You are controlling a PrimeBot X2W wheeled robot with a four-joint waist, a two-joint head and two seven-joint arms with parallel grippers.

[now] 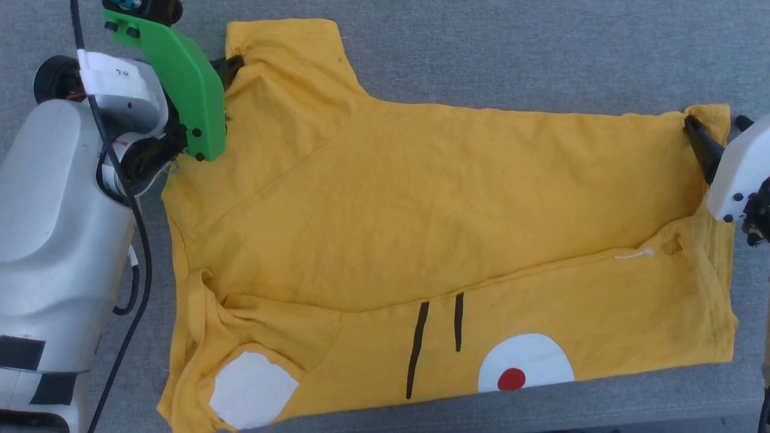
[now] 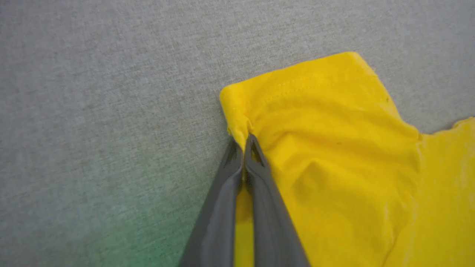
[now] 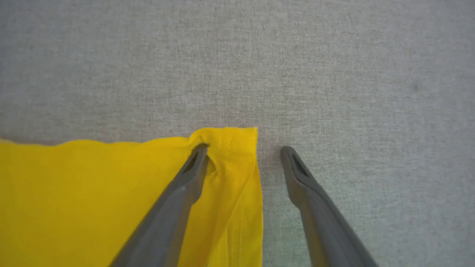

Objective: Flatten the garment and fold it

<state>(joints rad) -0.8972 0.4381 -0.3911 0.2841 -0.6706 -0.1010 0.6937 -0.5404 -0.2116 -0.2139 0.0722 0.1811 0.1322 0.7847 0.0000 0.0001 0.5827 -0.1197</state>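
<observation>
Left pincer (image 2: pixel 243 141): two long dark grey fingers (image 2: pixel 267 207), tapering, slotted near the tips. Just behind it, bright green plate (image 1: pixel 186 84) with black screws (image 1: pixel 196 132); white block (image 1: pixel 117 81) with a scribbled mark, perhaps handwriting. Further back, pale grey rounded forearm (image 1: pixel 54 198), black bands (image 1: pixel 21 352) at its far end, black cable (image 1: pixel 144 252) looping alongside. Right pincer (image 3: pixel 245 148): same dark fingers; white housing (image 1: pixel 743 162) behind, housing screws (image 1: pixel 737 197) black.

Kind of place unclear — grey woven cloth surface (image 1: pixel 511 54).
</observation>
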